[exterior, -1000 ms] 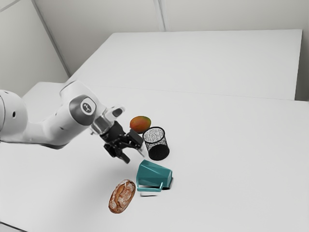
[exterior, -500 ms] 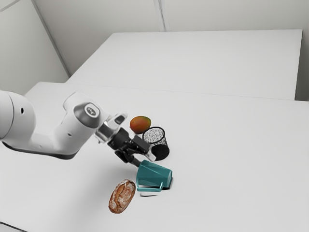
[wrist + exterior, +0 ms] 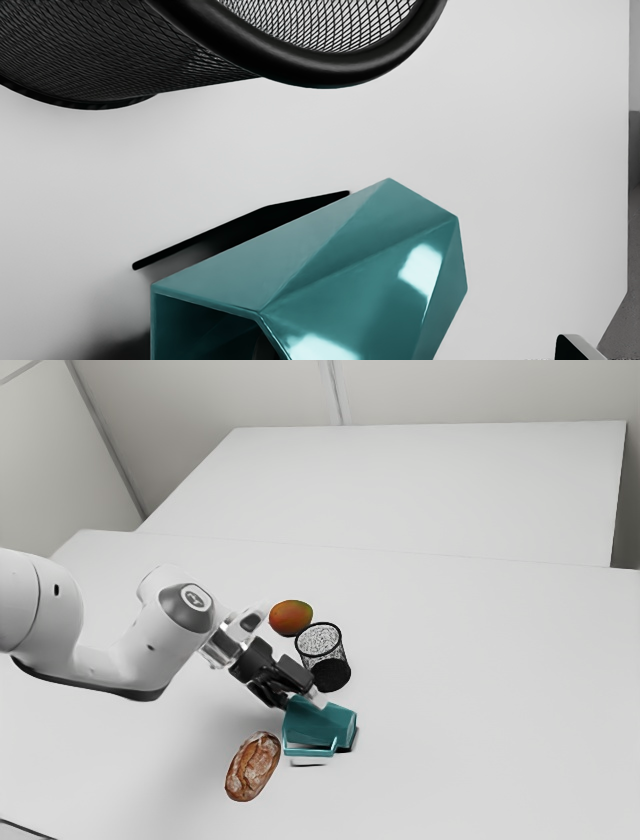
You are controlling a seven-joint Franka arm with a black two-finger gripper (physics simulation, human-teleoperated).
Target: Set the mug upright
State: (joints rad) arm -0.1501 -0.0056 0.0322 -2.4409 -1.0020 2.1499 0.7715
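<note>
White is covering the table (image 3: 480, 690), a plain, smooth top that is showing soft grey shading around the mug and the bread (image 3: 252, 767). Reading the exterior view as a clock, a pale slab (image 3: 430, 490) is standing at 12 to 1 o'clock behind the table, and its edge is slanting down toward 10. A light grey wall (image 3: 480, 390) is rising behind it, with a narrow upright seam (image 3: 335, 390) running near 12. Another pale wall (image 3: 50, 460) is filling the 10 o'clock corner, and a thin dark line is crossing the corner near 8.

The arm (image 3: 120, 650) is reaching in from 9 o'clock. The gripper (image 3: 302, 702) is holding its fingers spread, with the tips standing right at the mug's 11 o'clock side. The teal mug (image 3: 325, 724) is lying on its side near the bread, its handle (image 3: 310, 752) pointing toward 6. From the mug, the black mesh bin (image 3: 323, 650) is standing upright at 12, the mango (image 3: 291, 618) is resting between 11 and 12, and the bread is sitting at 8.

In the wrist view, the table is ending in a straight edge beyond the mug's closed end, and darker grey is showing past it. A black strip (image 3: 240, 230) is lying along the mug's bin-facing side.
</note>
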